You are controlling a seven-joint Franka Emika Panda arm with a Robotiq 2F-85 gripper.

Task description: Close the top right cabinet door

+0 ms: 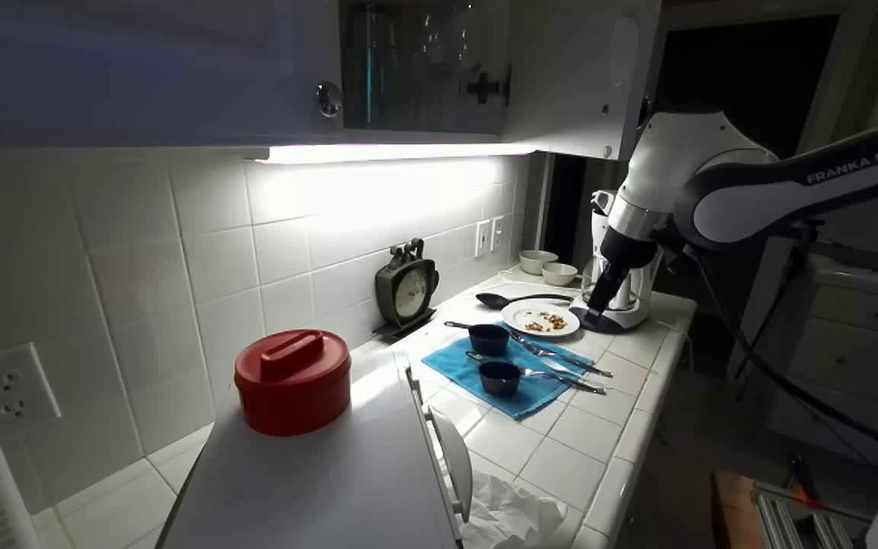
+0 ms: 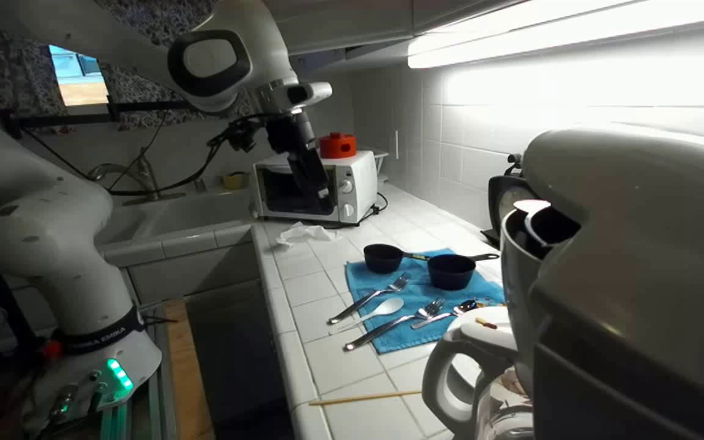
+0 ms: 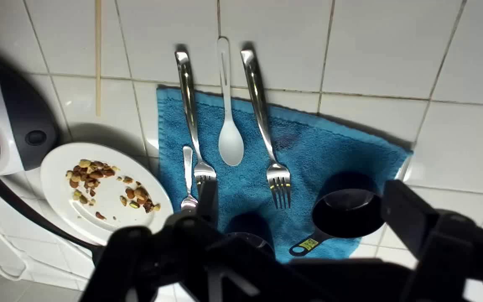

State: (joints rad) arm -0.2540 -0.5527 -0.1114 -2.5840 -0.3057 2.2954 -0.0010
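Note:
The white cabinet door (image 1: 572, 72) stands swung open at the top right of an exterior view, its inner face and a dark hinge showing. The open cabinet (image 1: 424, 65) beside it holds glassware. In that view the arm's upper wrist overlaps the door's outer edge; I cannot tell whether they touch. My gripper (image 1: 595, 311) points down, well below the door, above the counter; it also shows in the other exterior view (image 2: 324, 198). In the wrist view my gripper (image 3: 302, 199) has its fingers wide apart with nothing between them, above a blue towel (image 3: 300, 138).
Dark measuring cups (image 1: 489, 339), forks (image 3: 278, 176) and a white spoon (image 3: 230, 142) lie on the towel. A plate of nuts (image 1: 519, 316) and a coffee maker (image 2: 633, 256) stand near. A toaster oven (image 2: 364, 177) carries a red container (image 2: 338, 145). A lit lamp (image 1: 401, 152) runs under the cabinets.

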